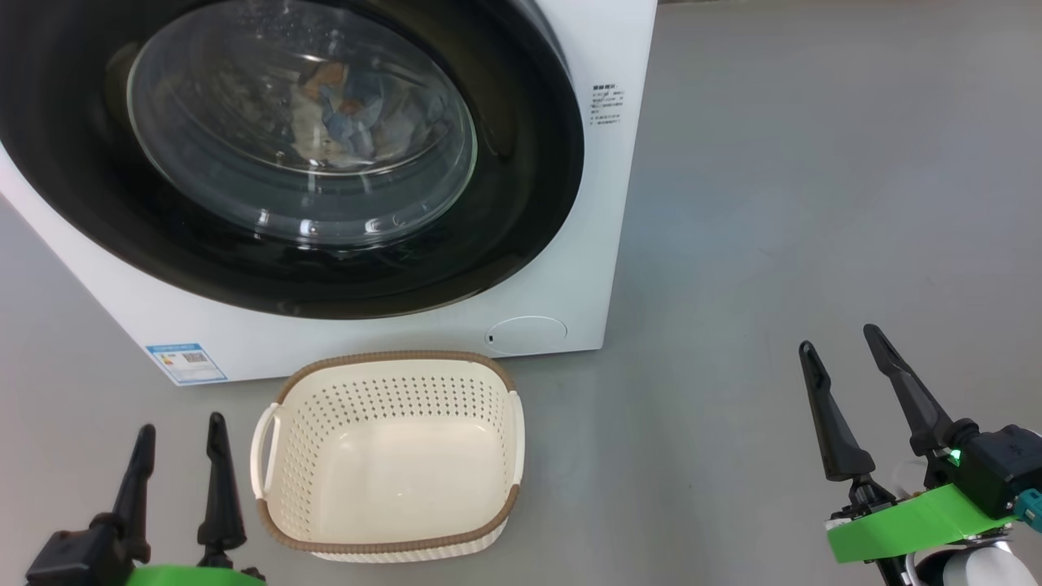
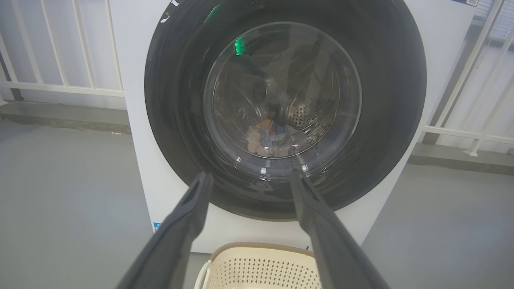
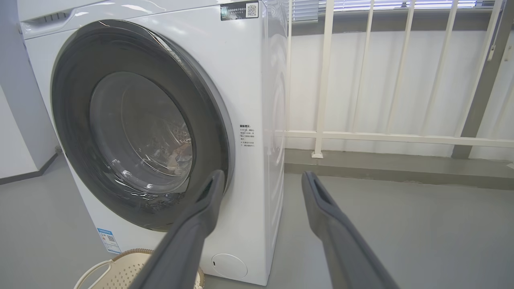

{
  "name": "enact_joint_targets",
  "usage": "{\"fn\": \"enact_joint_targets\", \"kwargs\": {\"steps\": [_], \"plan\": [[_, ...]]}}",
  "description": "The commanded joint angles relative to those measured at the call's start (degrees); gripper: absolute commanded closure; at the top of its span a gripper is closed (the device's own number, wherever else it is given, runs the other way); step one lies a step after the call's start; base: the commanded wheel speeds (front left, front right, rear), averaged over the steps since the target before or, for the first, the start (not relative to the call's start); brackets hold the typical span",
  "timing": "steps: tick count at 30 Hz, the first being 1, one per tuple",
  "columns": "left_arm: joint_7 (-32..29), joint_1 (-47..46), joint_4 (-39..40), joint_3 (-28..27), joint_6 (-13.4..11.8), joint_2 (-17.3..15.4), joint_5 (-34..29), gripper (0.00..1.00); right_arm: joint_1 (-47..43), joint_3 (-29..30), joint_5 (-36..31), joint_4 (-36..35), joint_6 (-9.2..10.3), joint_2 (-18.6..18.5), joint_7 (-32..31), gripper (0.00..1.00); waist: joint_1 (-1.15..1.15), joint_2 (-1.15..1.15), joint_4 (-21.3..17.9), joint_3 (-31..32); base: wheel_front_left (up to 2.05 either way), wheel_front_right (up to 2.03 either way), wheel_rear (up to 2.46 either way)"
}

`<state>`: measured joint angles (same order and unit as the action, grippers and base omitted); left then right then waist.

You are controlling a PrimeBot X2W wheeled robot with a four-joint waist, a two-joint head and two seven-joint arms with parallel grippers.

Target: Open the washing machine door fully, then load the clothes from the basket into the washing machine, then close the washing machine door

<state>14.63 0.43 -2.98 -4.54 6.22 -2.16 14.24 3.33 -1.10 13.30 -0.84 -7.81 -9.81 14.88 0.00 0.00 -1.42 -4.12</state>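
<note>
**Condition as found.** The washing machine door [image 1: 301, 155] sits shut against the front of the washing machine [image 1: 570, 260]. In the right wrist view its black ring lies flush with the white panel. The clothes [image 1: 342, 114] are inside the washing machine, a pale blue and cream heap seen through the glass bowl [image 1: 244, 163] at the bottom of the drum [image 2: 309, 116]. The basket [image 1: 391, 360] stands on the floor [image 1: 773, 203] just in front of the washing machine, below the door's lower edge, and holds nothing. The left gripper [image 1: 181, 423] hangs in front of the washing machine, toward its label sticker [image 1: 186, 363] corner, with fingers spread and nothing in them. The right gripper [image 1: 838, 338] is out past the washing machine's opposite front corner, well apart from it, likewise spread and empty.

**Judgement.** All three steps appear done, so the hazards are residual.

1. **Latch not proven.** A flush look does not confirm that the catch engaged (the latch itself is hidden). A door merely pushed to could drift open.
2. **Trapped fabric.** The gasket cannot be seen, so a hem pinched at the seal cannot be ruled out. The cause would be a garment lying too near the opening.
3. **Collision.** The basket looks light and sits close to the washing machine. A turn of the body, or a sweep of the left arm toward the machine, could catch its handle [image 1: 262, 452] and shove it against the panel
</note>
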Motion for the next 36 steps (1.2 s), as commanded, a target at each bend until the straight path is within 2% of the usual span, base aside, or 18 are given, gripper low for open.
{"fn": "enact_joint_targets", "kwargs": {"steps": [1,29,30,36], "plan": [[0.37,-0.23,1.27,-1.87,-0.47,-0.72,-0.65,0.00,-0.18,-1.34,0.46,-1.21,0.32,-0.97,0.12,0.00,0.00,0.00,-0.02,0.18,0.00,0.00,0.00],[0.37,0.52,1.41,-1.93,-0.68,-0.72,-0.74,0.00,-0.68,-1.28,0.67,-1.08,0.32,-1.26,0.12,0.00,0.00,0.00,-0.01,1.38,0.00,0.00,0.00],[-0.01,0.86,-0.22,0.04,-0.42,0.03,0.04,1.00,-0.99,-0.03,0.47,0.42,-0.01,-0.46,0.01,1.00,0.00,0.00,-0.01,1.38,0.00,0.00,0.00],[-0.72,0.98,-2.90,0.12,-0.38,0.77,1.81,1.00,-1.68,-0.13,2.29,2.98,0.00,0.55,-0.46,1.00,0.01,0.00,0.01,1.44,0.00,0.00,0.00]]}}
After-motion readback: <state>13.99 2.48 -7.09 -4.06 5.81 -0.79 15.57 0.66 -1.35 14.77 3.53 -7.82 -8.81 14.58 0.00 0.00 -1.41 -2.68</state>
